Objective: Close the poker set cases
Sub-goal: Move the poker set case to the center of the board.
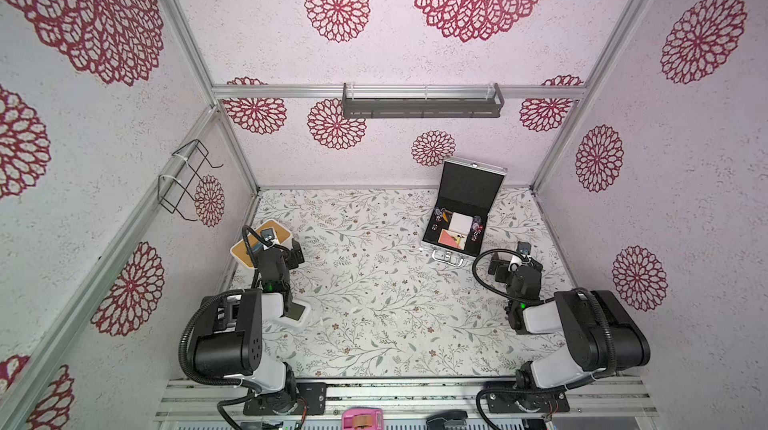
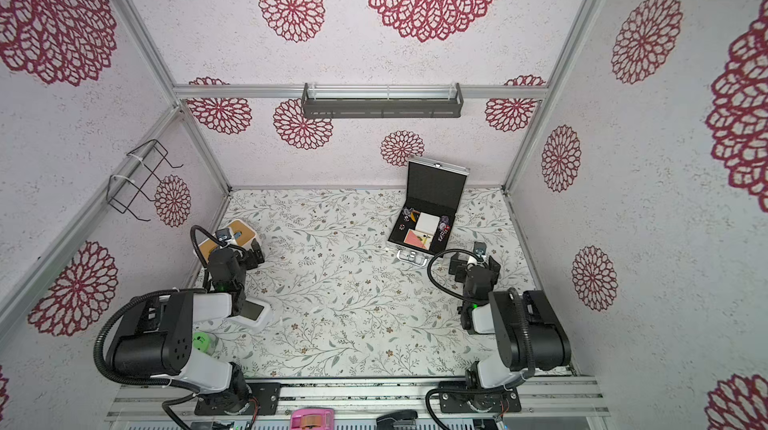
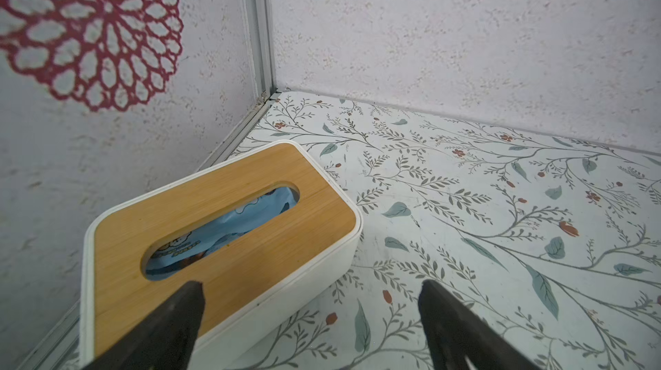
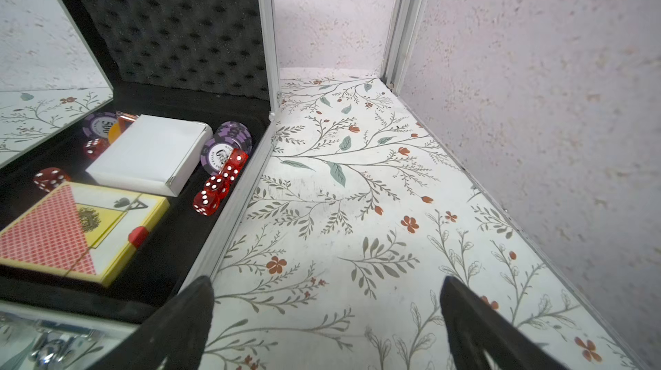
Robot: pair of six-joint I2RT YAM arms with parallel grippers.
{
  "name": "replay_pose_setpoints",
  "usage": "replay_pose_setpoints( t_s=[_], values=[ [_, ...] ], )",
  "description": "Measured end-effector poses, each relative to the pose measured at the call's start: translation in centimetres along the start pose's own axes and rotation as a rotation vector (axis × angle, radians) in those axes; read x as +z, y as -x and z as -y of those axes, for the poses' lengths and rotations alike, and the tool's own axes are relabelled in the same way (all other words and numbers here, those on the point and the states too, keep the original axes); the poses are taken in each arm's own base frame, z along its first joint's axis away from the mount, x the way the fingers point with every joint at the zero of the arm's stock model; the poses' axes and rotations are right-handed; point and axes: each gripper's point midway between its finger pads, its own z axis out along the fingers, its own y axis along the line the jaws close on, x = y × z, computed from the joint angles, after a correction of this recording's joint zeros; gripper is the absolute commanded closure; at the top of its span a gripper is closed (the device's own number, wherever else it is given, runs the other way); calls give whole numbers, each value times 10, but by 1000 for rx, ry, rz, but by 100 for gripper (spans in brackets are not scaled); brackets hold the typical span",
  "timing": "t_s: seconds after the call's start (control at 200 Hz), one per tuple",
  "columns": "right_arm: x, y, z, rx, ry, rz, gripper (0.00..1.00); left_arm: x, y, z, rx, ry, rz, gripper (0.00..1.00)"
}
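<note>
The case point(image 1: 467, 182) sits at about one o'clock on the table point(image 1: 374, 303), well back toward the far wall, and it is wide open. The lid point(image 2: 434, 185) stands up and leans slightly back, black foam showing in both top views, while the chrome handle point(image 1: 448, 257) points toward six o'clock. Inside, the right wrist view picks out a white pack point(image 4: 150, 157), a red-backed card pack point(image 4: 53, 232), a row of red dice point(image 4: 218, 186) and purple chips point(image 4: 229, 139).

Over at three o'clock, just off the case's near right corner, the right pincer point(image 4: 327, 278) is spread wide and grips nothing. One of its fingers point(image 4: 193, 307) hangs right beside the case's metal side rim; the frames do not settle whether it touches. The other is over bare table.

Across at ten o'clock, the left pincer point(image 3: 310, 284) is spread wide too, nothing between its jaws. It is beside the tissue box point(image 3: 304, 186), which lies against the left wall. One finger point(image 3: 179, 314) crosses in front of the box's wooden top in the left wrist view; contact cannot be told. The two pincers are well apart, and only the right one is near the case.
</note>
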Motion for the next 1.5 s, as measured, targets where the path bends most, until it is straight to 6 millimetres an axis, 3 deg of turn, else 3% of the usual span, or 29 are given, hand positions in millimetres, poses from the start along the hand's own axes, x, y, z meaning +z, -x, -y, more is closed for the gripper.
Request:
replay_pose_setpoints(
  t_s=[1.066, 1.156, 1.296, 1.401, 1.501],
  values=[
    [1, -2, 2, -5, -13, -29, 1, -1, 0, 2, 24, 18, -34, 3],
    [6, 13, 5, 7, -37, -50, 1, 1, 23, 10, 45, 33, -49, 3],
    [24, 56, 0, 62, -40, -68, 1, 5, 66, 28, 30, 21, -40, 3],
    [40, 73, -8, 99, -11, -119, 1, 2, 72, 51, 43, -20, -90, 3],
    [55, 73, -15, 152, 37, -188, 1, -4, 70, 76, 50, -84, -151, 3]
  ],
)
